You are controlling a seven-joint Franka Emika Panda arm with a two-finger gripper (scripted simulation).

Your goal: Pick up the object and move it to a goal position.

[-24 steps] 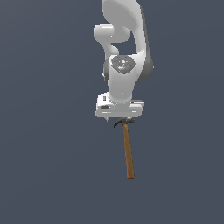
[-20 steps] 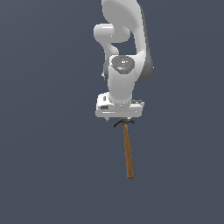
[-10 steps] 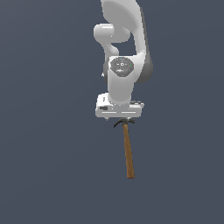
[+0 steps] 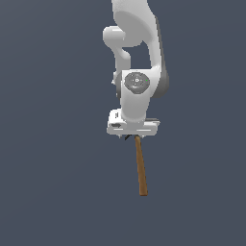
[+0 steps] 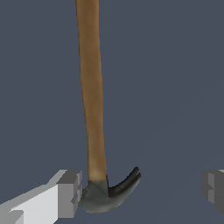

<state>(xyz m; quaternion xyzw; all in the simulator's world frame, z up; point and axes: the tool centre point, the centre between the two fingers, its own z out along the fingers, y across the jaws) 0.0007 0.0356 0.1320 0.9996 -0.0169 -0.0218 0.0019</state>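
Note:
The hammer lies on the flat grey-blue ground. Its brown wooden handle (image 4: 140, 168) runs from under my hand toward the bottom of the exterior view. Its black claw head (image 4: 127, 138) is mostly hidden beneath the hand. My gripper (image 4: 132, 134) hangs directly over the head. In the wrist view the handle (image 5: 92, 87) and the black head (image 5: 107, 194) lie between my fingers. My gripper (image 5: 140, 192) is open. One fingertip (image 5: 68, 194) sits right beside the head's blunt side; the other fingertip (image 5: 213, 190) stands well clear of the claw.
The white arm (image 4: 137, 57) rises above the hammer in the exterior view. Only plain grey-blue ground (image 4: 57, 182) shows around it; no other object or goal marker is in view.
The arm's wrist has shifted very slightly above the hammer head. The hammer has not moved.

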